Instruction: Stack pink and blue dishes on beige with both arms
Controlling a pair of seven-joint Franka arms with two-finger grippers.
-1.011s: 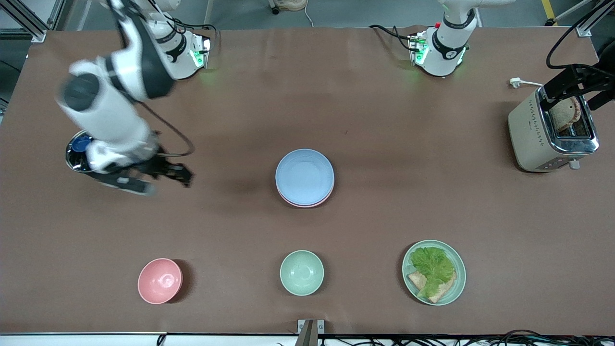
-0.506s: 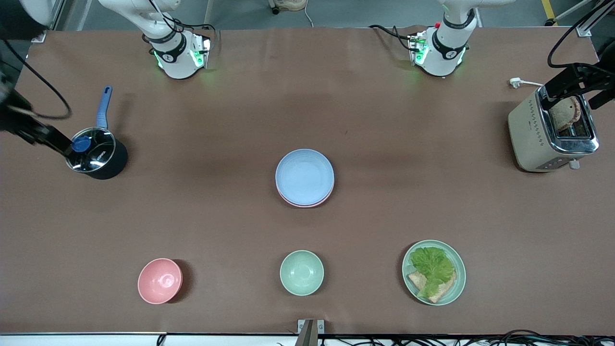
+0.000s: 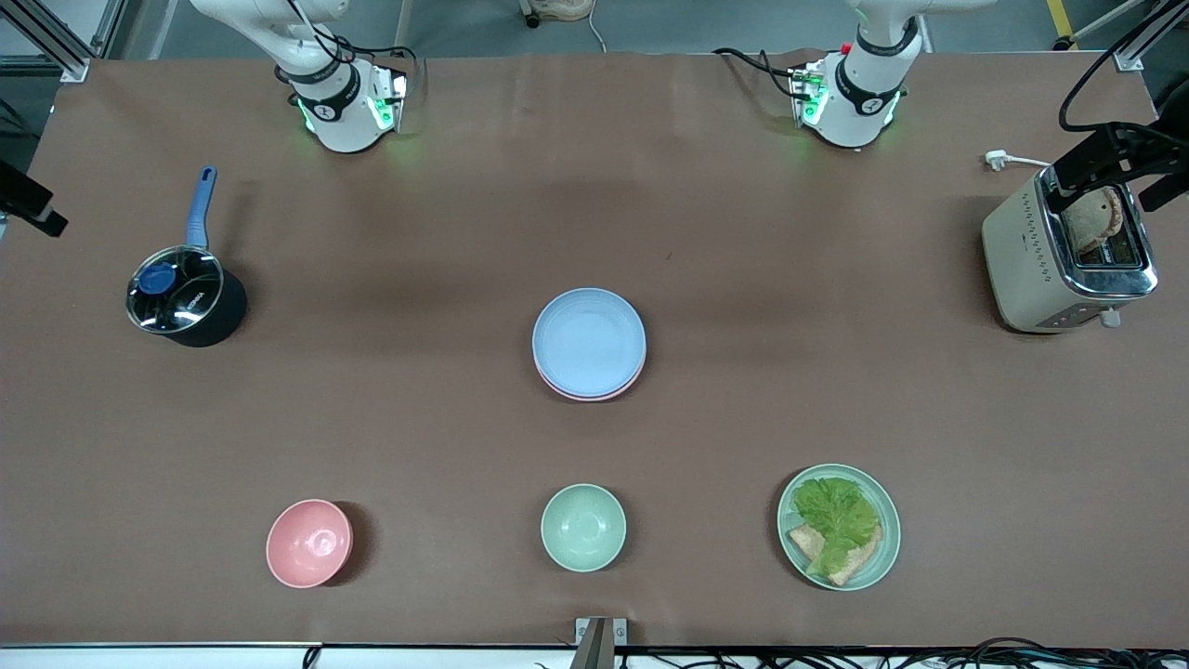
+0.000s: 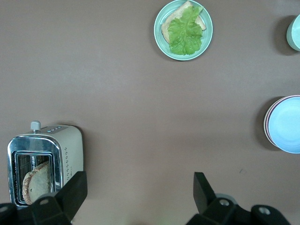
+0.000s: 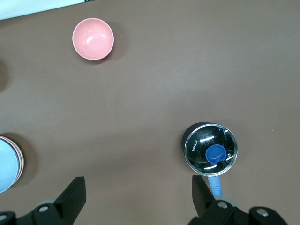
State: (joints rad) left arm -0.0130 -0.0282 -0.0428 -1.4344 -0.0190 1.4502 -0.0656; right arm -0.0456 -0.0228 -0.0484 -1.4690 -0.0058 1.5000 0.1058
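The light blue plate (image 3: 589, 339) lies at the table's middle, on top of the pale pink plate (image 3: 585, 395), of which only the rim shows. The stack (image 4: 286, 124) also appears in both wrist views. No beige plate can be made out; whatever lies under the stack is hidden. My left gripper (image 4: 139, 197) hangs high over the toaster's end of the table, open and holding nothing. My right gripper (image 5: 139, 194) hangs high near the pan, open and holding nothing. In the front view only a black piece of the right hand (image 3: 28, 200) shows at the edge.
A black pan with a glass lid and blue handle (image 3: 181, 302) stands toward the right arm's end. A toaster holding bread (image 3: 1031, 255) stands toward the left arm's end. Nearest the front camera sit a pink bowl (image 3: 309, 543), a green bowl (image 3: 583, 527) and a green plate (image 3: 884, 502) with lettuce and bread.
The right arm has swung up and away from over the table beside the pan to the edge of the front view. The plates and the left arm have not moved.
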